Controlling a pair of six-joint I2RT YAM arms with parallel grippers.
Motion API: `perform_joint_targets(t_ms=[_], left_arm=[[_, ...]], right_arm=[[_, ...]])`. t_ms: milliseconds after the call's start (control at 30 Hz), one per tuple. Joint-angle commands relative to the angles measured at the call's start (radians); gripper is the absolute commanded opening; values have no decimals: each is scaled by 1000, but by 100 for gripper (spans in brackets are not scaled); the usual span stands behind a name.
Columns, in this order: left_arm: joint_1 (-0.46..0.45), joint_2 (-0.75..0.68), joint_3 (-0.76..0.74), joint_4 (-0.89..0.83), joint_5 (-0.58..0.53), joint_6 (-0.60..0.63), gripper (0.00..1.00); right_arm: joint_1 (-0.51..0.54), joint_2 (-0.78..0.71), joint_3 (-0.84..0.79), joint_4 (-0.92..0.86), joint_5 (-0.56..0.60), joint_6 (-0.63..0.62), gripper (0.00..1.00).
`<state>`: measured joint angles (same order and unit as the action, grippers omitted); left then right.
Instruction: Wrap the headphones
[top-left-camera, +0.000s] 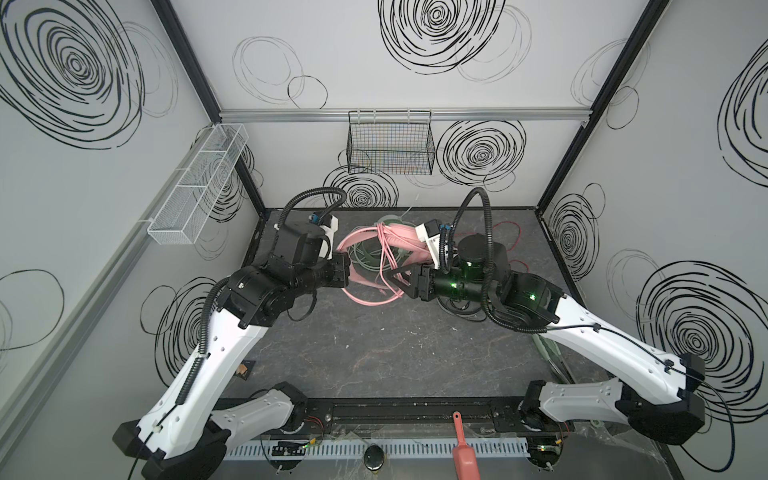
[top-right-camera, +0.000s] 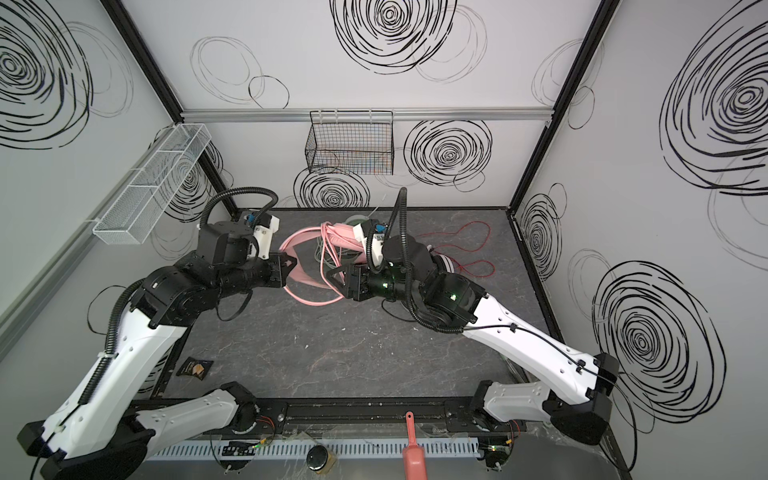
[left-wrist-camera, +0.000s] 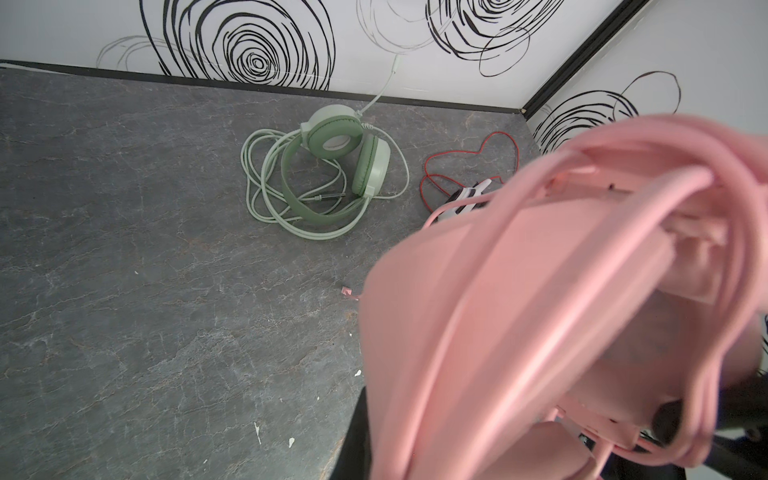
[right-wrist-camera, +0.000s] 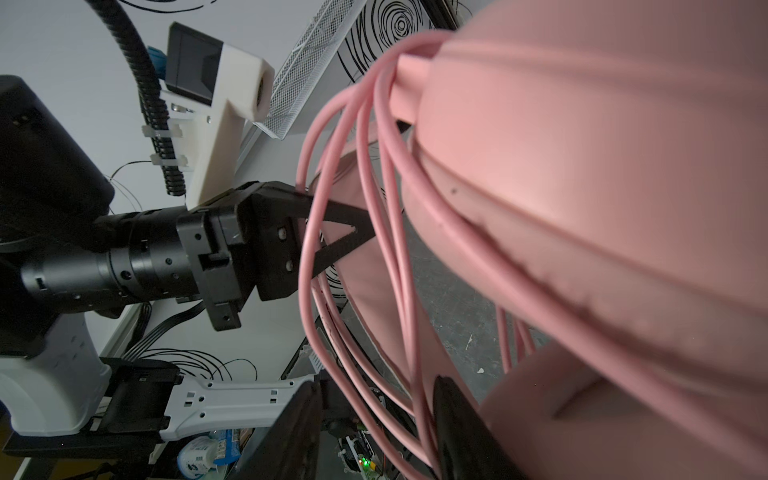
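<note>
pink headset (top-left-camera: 400, 236) (right-wrist-camera: 582, 166): held up off the table (top-left-camera: 374, 353), mid-back, between both arms
pink cable (right-wrist-camera: 368, 199) (top-right-camera: 316, 300): several loops draped over the headband and ear cup; the lowest loop hangs free below
left gripper (top-left-camera: 348, 271) (right-wrist-camera: 353, 237): fingers pressed together, pinching the pink headset's headband edge
right gripper (top-left-camera: 395, 277) (right-wrist-camera: 376, 384): fingers spread, pink cable strands hanging through the gap; nothing seen clamped; one finger just beside an ear cup
green headset (left-wrist-camera: 332, 166): flat on the table near the back wall, cups folded together, below and behind the pink one in both top views
green cable (left-wrist-camera: 266, 195): loose coil around its headband; one end runs up the back wall
white-and-black headset (left-wrist-camera: 469, 194): on the table beside the green one, mostly hidden behind the pink one
red cable (left-wrist-camera: 471, 156) (top-right-camera: 473, 245): unwound, sprawled in loops toward the right wall
</note>
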<state>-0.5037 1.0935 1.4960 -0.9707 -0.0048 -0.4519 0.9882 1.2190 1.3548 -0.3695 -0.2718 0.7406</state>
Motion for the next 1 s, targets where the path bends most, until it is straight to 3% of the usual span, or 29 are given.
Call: perform_joint_targets(t_ms=[0, 167, 533, 767, 867, 967], left_arm=[[2, -14, 61, 142, -28, -28, 0], [2, -10, 70, 139, -34, -25, 0], [1, -8, 75, 139, -32, -30, 0], [5, 8, 91, 124, -35, -19, 0], [11, 10, 115, 123, -15, -20, 0], [16, 16, 145, 122, -8, -30, 0]], right_arm=[[44, -39, -39, -32, 62, 7, 49], [101, -74, -87, -41, 140, 15, 50], [135, -82, -133, -31, 179, 13, 50], [163, -211, -51, -172, 351, -88, 50], [157, -319, -145, -183, 470, -93, 47], [161, -378, -312, -90, 398, -104, 45]])
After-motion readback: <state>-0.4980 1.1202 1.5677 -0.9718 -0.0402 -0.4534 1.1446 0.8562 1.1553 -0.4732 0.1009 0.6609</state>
